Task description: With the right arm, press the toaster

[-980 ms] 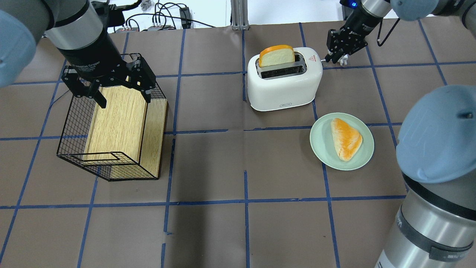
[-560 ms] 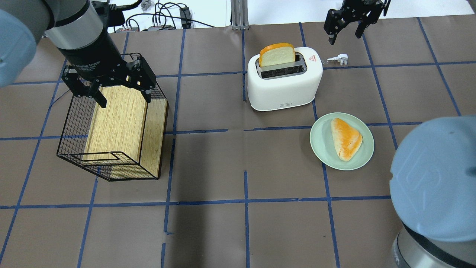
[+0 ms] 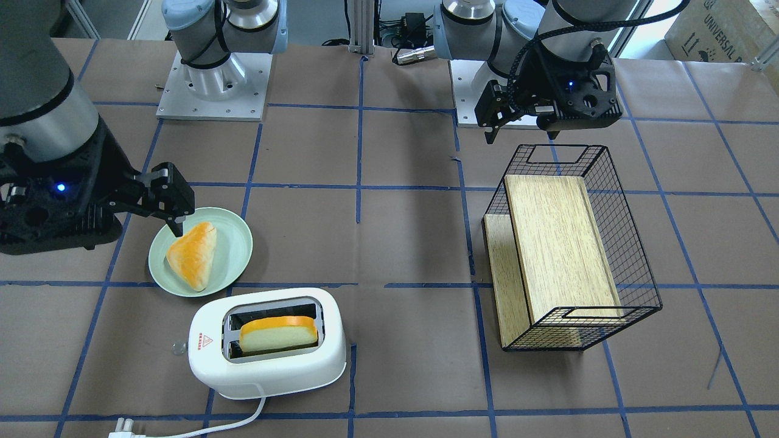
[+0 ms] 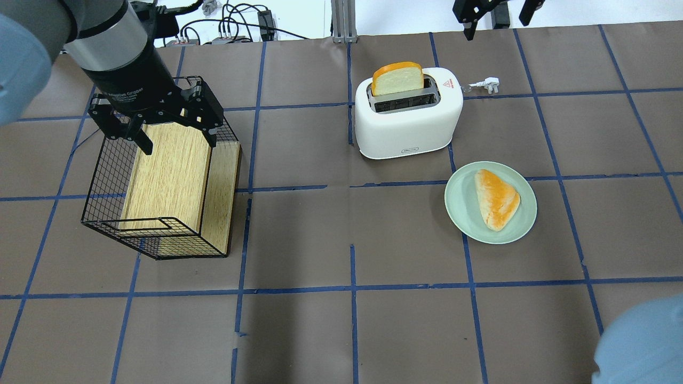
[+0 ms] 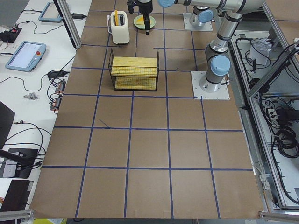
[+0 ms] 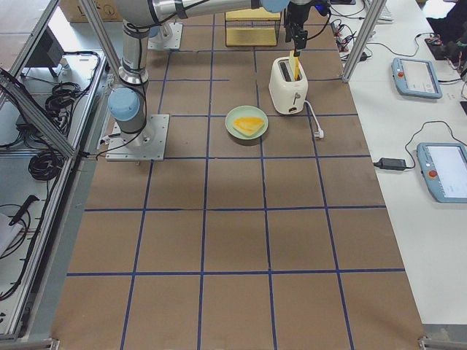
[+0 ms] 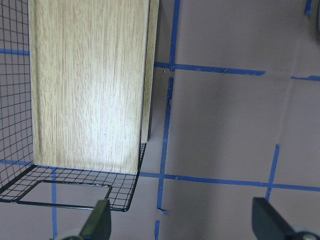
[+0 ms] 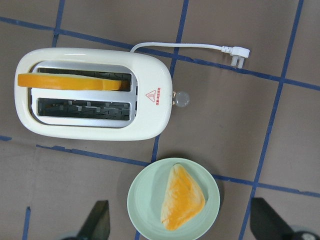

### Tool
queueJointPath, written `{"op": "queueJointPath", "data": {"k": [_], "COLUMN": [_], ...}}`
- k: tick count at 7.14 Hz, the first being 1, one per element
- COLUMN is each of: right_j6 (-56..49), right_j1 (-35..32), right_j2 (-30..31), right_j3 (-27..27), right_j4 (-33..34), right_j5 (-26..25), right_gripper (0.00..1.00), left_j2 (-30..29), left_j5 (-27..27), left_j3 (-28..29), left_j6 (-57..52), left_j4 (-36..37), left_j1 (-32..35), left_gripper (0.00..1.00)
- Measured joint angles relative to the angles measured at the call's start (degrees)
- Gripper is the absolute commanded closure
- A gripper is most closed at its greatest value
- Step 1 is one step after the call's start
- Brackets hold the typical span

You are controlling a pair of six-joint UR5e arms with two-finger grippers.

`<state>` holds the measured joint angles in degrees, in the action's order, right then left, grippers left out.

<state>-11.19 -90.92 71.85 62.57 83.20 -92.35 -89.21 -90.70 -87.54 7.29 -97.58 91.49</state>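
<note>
The white two-slot toaster [image 4: 408,120] stands at the far middle of the table, with a slice of orange-crusted bread [image 4: 397,79] upright in one slot. Its clear knob [image 8: 181,99] and red triangle sticker face the plug [image 4: 488,84]. My right gripper [image 4: 496,13] is open and empty, raised high, apart from the toaster. In the right wrist view the right gripper [image 8: 182,225] looks down on the toaster [image 8: 95,95]. In the front view the right gripper [image 3: 167,204] hangs by the plate. My left gripper [image 4: 160,125] is open and empty over the wire basket.
A pale green plate [image 4: 459,213] with a triangular pastry [image 4: 497,198] lies near the toaster on the right. A black wire basket [image 4: 106,176] with a wooden board [image 4: 165,170] in it lies on its side at the left. The white cord [image 3: 243,417] trails off the toaster.
My right gripper has lifted away from the toaster's knob side, towards the far edge of the overhead view. The right arm's elbow has slid out at the lower right. The left arm has not moved.
</note>
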Motion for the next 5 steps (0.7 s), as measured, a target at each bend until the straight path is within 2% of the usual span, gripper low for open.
{"op": "queueJointPath", "data": {"k": [2, 5], "right_j6": [-0.9, -0.9], "right_j1": [-0.1, 0.3], "right_j2": [3.8, 12.9], "right_j3": [3.5, 16.4], "right_j4": [-1.0, -0.2], "right_j5": [0.1, -0.8], "right_gripper": [0.0, 0.0], "left_j2": [0.0, 0.0], "left_j5": [0.0, 0.0], "left_j3": [0.0, 0.0], "left_j6": [0.0, 0.0], "left_j4": [0.0, 0.0], "left_j1": [0.0, 0.0], "left_gripper": [0.0, 0.0]}}
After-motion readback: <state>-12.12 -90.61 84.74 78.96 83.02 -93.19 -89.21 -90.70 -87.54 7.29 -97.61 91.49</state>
